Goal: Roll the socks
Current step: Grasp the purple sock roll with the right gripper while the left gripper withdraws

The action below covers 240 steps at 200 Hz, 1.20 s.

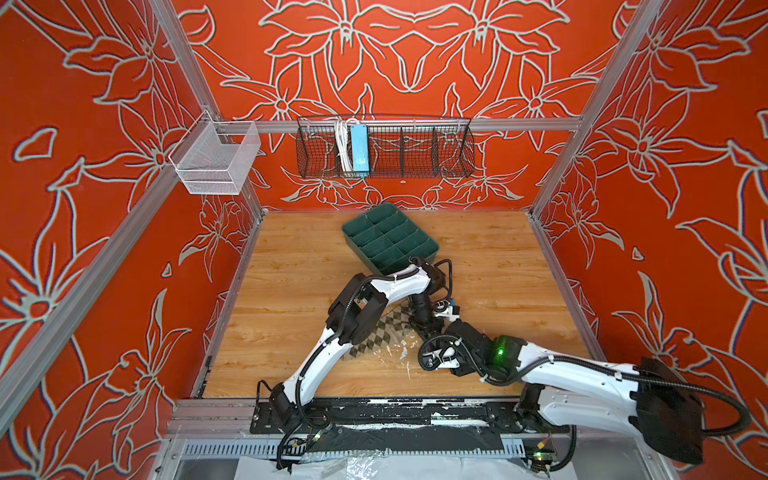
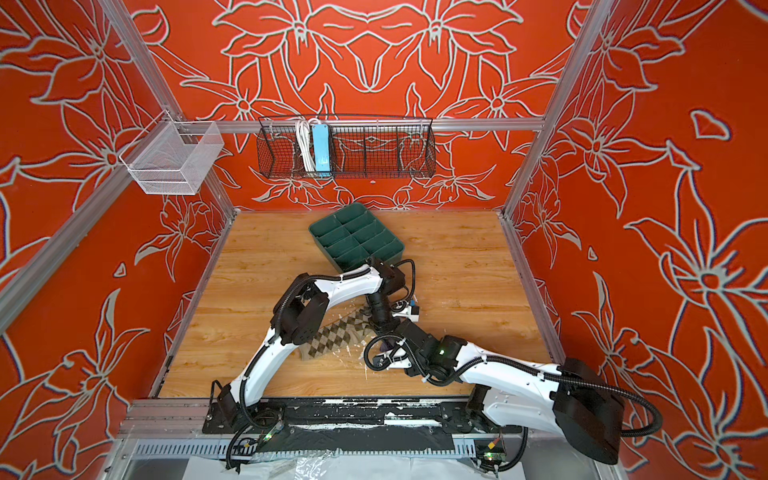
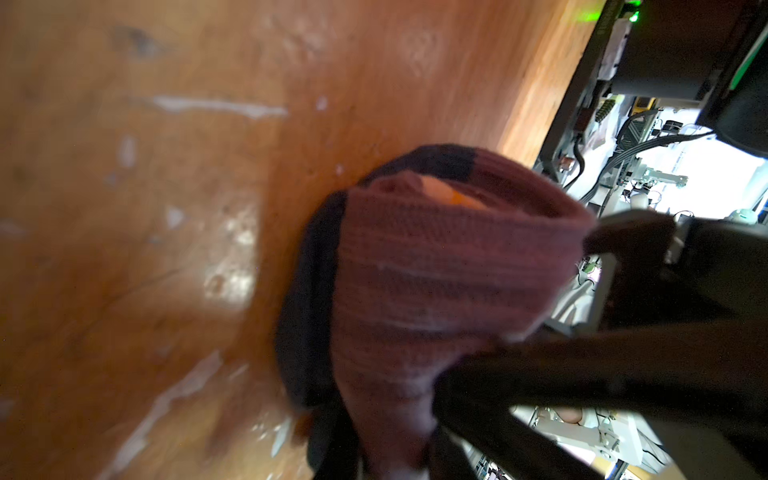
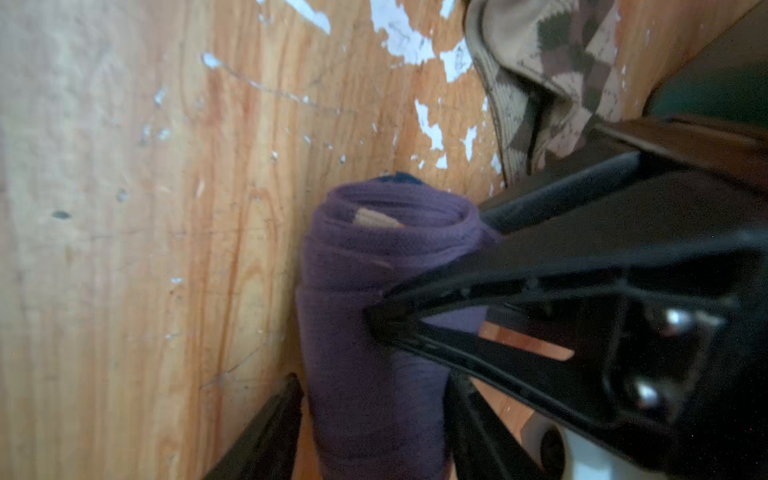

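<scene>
Item: purple sock, wound into a near-complete roll, just 5 o'clock of surface centre.
Right gripper: fingers clamp the roll's sides.
Left gripper: fingers pinch its fabric edge.
Argyle sock: 7 o'clock, not yet rolled.
Step, as judged: finishing the first roll.
Next: secure the cuff and release without unwinding.

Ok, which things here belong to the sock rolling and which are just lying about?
In the job: purple sock, partly rolled; argyle sock.
Lying about: green divided tray; black wire basket with power strip; white mesh basket.
</scene>
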Available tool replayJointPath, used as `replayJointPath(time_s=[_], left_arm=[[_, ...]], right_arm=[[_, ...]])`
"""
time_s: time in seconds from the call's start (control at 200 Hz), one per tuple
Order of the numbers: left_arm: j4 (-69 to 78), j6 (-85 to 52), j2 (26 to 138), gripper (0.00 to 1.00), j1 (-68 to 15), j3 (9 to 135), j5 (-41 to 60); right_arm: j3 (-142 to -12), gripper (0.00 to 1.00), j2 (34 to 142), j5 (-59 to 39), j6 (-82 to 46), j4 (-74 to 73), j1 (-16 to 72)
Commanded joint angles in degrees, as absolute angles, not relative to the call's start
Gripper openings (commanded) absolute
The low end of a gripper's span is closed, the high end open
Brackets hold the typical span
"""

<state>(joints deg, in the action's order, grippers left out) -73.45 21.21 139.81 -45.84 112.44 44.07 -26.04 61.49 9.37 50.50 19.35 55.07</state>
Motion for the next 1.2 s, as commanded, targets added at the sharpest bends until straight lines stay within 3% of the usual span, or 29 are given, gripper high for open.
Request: replayJointPath(time_s=[0.0, 0.18, 0.28, 0.44, 0.54, 0.656, 0.776, 1.036, 1.196], left_arm=[[-72.4, 22.4, 143.4, 0.0, -46.6, 111.3, 41.1], [-72.4, 22.3, 143.5, 0.0, -46.6, 111.3, 42.1], [-72.4, 22.3, 143.2, 0.0, -46.6, 111.4, 42.5], [-71.4, 21.7, 141.5, 0.0, -46.6, 110.7, 42.7], [-67.3, 19.9, 137.8, 0.15, -46.6, 108.2, 41.4], [-58.4, 16.5, 129.5, 0.41, -46.4, 101.6, 38.2], [-52.0, 15.1, 120.5, 0.55, -46.3, 95.7, 33.4], [-47.1, 14.8, 107.5, 0.67, -46.3, 86.0, 20.1], [-36.5, 9.4, 93.2, 0.67, -46.2, 74.8, 2.3]], right_arm=[[-24.3, 0.59, 61.1, 13.3, 50.5, 18.7, 54.7], [-24.3, 0.58, 65.6, 13.2, 49.9, 15.1, 54.9], [-25.0, 0.51, 69.7, 13.1, 49.5, 13.1, 55.3], [-28.1, 0.21, 75.3, 12.4, 46.9, 17.4, 55.7], [-30.3, 0.0, 76.2, 10.3, 45.8, 22.9, 55.9], [-31.7, 0.0, 75.3, 7.0, 44.9, 29.4, 55.9], [-31.6, 0.0, 73.3, 4.8, 44.2, 33.8, 55.8], [-32.8, 0.0, 71.5, 0.2, 41.4, 39.1, 54.8], [-35.1, 0.0, 71.5, -7.1, 38.9, 42.2, 53.0]])
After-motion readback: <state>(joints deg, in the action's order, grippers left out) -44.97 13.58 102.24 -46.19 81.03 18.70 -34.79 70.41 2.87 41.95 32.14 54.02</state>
